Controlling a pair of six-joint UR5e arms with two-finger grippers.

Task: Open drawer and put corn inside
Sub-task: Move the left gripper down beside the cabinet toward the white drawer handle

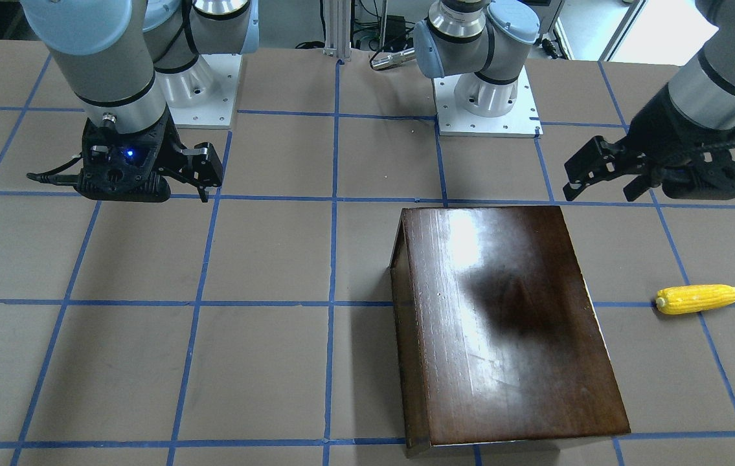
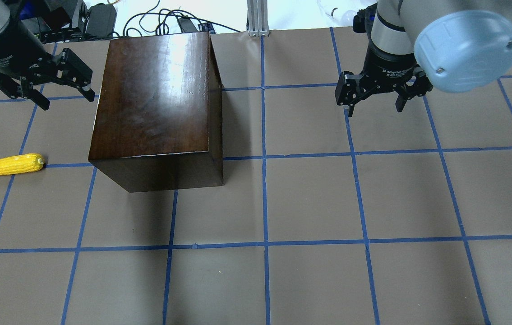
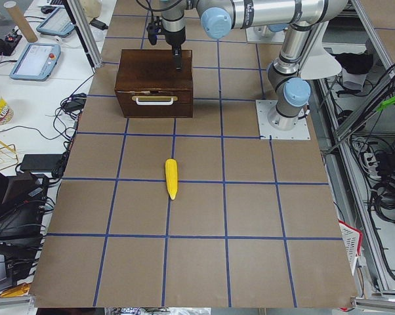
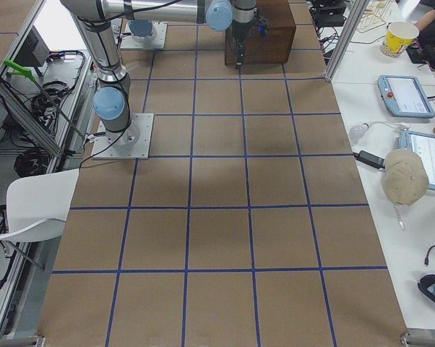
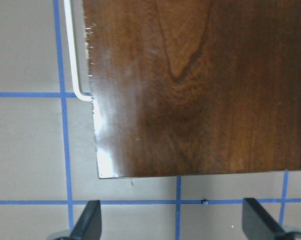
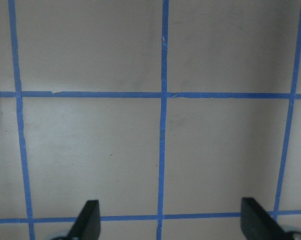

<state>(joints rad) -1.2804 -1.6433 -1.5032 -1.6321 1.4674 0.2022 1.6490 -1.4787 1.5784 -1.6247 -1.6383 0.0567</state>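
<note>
Looking around, nothing seems done yet: the drawer (image 3: 155, 103) is shut, the corn (image 2: 11, 164) lies on the desk (image 2: 310, 203) near the box (image 2: 156, 90), and the left gripper (image 5: 173, 222) and right gripper (image 6: 170, 222) are open, empty.

Item count, all views:

- Table (image 2: 310, 198): qty 1.
- Robot arms: qty 2, i.e. left arm (image 1: 723, 77) and right arm (image 1: 108, 65).
- Base plates: qty 2, 1 per arm: left-arm plate (image 1: 516, 126), right-arm plate (image 1: 218, 110).
- Grippers: qty 2, i.e. left gripper (image 2: 68, 103) and right gripper (image 2: 373, 110).
- Fingers (image 5: 88, 220): 2 ea., 4 total.
- Wooden box (image 2: 156, 104): qty 1.
- Drawer (image 3: 184, 106): qty 1, w/ 1 white handle (image 5: 69, 50).
- Corn (image 2: 11, 164): qty 1.
- Off-table: teach pendants qty 2, near pendant (image 4: 431, 159) and far pendant (image 4: 404, 94); paper cup (image 4: 402, 36) qty 1; white chair (image 4: 37, 206) qty 1.
</note>
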